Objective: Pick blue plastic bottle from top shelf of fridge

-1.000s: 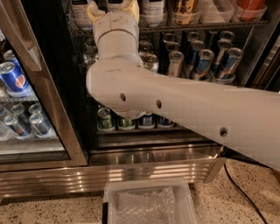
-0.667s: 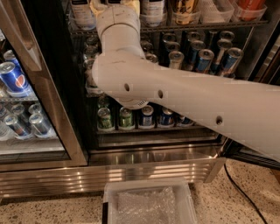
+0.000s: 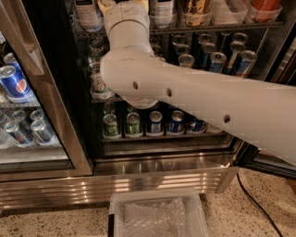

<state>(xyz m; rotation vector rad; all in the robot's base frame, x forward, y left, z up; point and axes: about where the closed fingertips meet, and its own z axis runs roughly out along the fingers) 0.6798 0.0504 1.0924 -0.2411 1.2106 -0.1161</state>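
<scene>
- I count one gripper [image 3: 108, 3], just visible at the upper edge of my view, up by the top shelf [image 3: 208, 28] of the fridge [image 3: 162, 162].
- At least four drinks on that shelf: two white-labelled bottles [image 3: 162, 9], one gold-labelled bottle [image 3: 194, 9] and one red drink.
- At least six can tops [image 3: 216, 58] on the middle rack, right of the arm.
- Five front-row cans [image 3: 155, 122] on the lowest rack: two green, three blue.
- One Pepsi can [image 3: 11, 82] in the neighbouring cooler.
- One clear bin [image 3: 115, 203] on the floor.
</scene>
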